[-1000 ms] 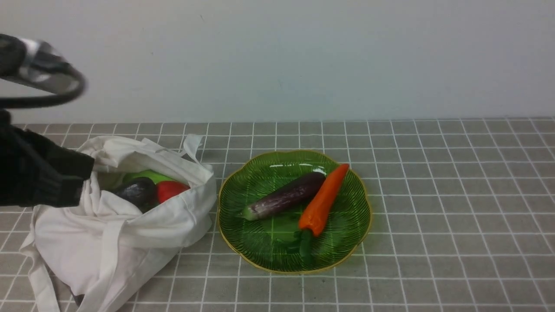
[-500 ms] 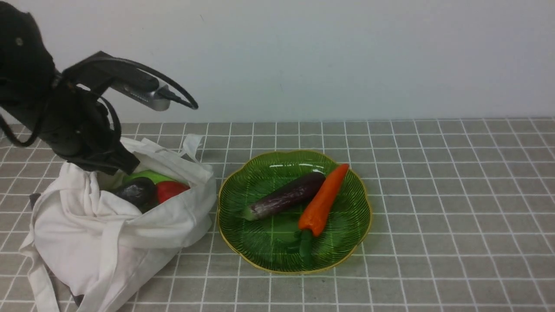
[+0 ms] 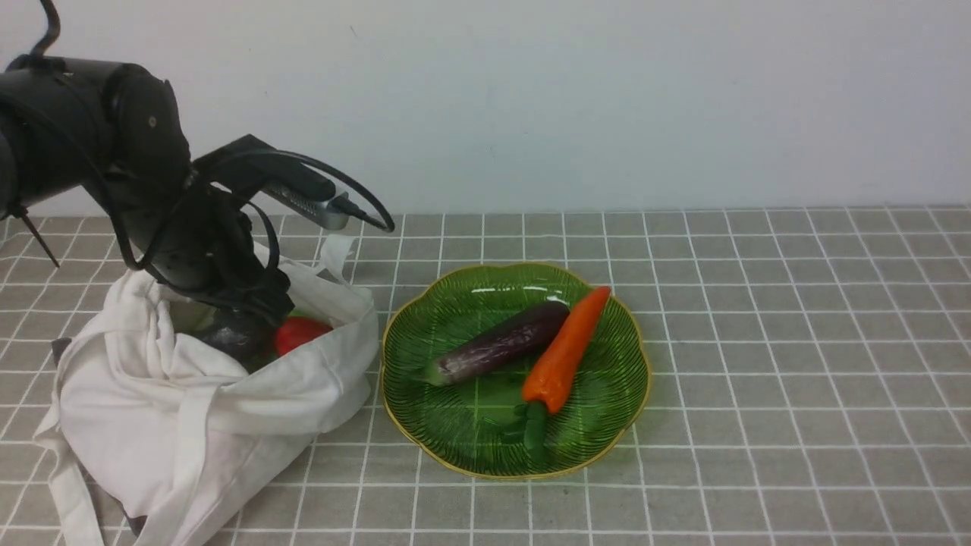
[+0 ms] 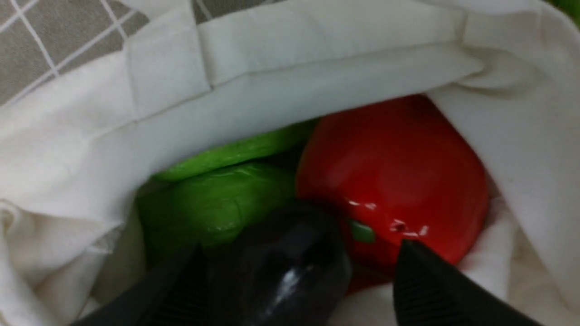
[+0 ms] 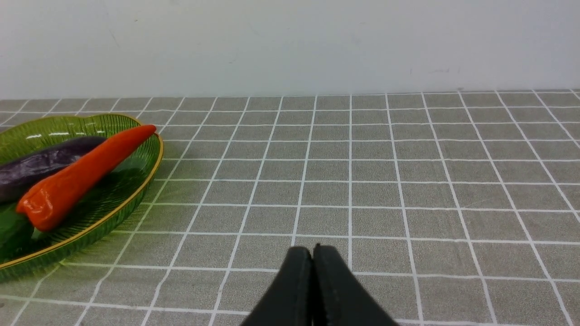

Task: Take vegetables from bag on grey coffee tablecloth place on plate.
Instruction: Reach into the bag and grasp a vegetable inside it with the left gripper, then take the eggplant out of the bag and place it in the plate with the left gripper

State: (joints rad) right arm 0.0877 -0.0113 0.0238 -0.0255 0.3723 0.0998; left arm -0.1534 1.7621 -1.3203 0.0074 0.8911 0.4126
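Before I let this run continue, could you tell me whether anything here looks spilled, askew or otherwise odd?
Nothing stands out. The eggplant and orange pepper lie inside the plate, the bag slumps open, and the left end effector is open around a dark vegetable inside it.

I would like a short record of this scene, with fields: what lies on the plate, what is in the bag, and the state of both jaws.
on plate: purple eggplant, orange pepper, side by side
in bag: red vegetable, green vegetable, dark vegetable
left jaws: open inside the bag, one on each side of the dark vegetable
right jaws: shut, empty, above the tablecloth
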